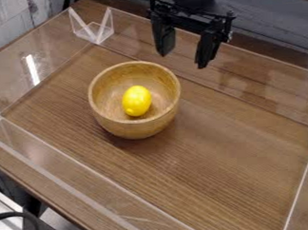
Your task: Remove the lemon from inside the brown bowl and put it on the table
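We see the bowl point(134, 100) standing upright on the table point(234, 152), left of the middle of the top. It is round, light tan, with thick walls and visible grain. Inside it lies the lemon point(137, 100), the only thing the bowl holds. The lemon rests on the bowl's floor near the centre, its long axis roughly upright in our view, and it takes up about a third of the bowl's width. We cannot tell whether it touches the inner wall.

The gripper point(182, 45) hangs above the table behind the bowl and to its right, well apart from the lemon and clear of the rim. Its dark fingers point(205, 50) point downward and are spread wide, with nothing between them.

The table is dark brown wood grain. Clear acrylic walls point(28, 74) run along its edges, catching pale reflections at the left and front. A small folded piece of clear acrylic point(93, 26) stands at the far left of the top, well apart from the bowl.
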Robot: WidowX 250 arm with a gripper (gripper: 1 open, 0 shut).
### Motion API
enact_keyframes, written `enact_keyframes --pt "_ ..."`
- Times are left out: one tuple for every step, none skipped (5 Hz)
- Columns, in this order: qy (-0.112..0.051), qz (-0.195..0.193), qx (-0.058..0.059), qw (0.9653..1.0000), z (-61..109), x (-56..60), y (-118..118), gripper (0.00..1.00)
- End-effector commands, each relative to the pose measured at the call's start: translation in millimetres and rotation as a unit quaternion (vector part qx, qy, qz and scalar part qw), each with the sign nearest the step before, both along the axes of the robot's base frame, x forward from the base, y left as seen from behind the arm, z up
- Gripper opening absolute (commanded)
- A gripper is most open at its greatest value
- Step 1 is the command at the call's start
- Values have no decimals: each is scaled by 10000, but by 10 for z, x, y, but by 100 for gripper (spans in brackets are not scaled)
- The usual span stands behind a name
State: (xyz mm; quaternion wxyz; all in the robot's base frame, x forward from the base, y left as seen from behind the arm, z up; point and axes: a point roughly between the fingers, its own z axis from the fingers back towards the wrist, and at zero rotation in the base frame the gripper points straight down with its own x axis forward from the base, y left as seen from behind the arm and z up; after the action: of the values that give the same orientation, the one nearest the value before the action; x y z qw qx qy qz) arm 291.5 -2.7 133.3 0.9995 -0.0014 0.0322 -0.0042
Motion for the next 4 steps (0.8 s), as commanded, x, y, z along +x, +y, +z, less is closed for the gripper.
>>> enact_keyframes --pt "28 8 20 10000 -49 -33 20 100" --pt "-54 36 78 9999 -85 -125 93 100" --pt "-131 54 124 9998 -88 -191 153 100" --pt "-146 72 156 9997 -116 -231 189 100"
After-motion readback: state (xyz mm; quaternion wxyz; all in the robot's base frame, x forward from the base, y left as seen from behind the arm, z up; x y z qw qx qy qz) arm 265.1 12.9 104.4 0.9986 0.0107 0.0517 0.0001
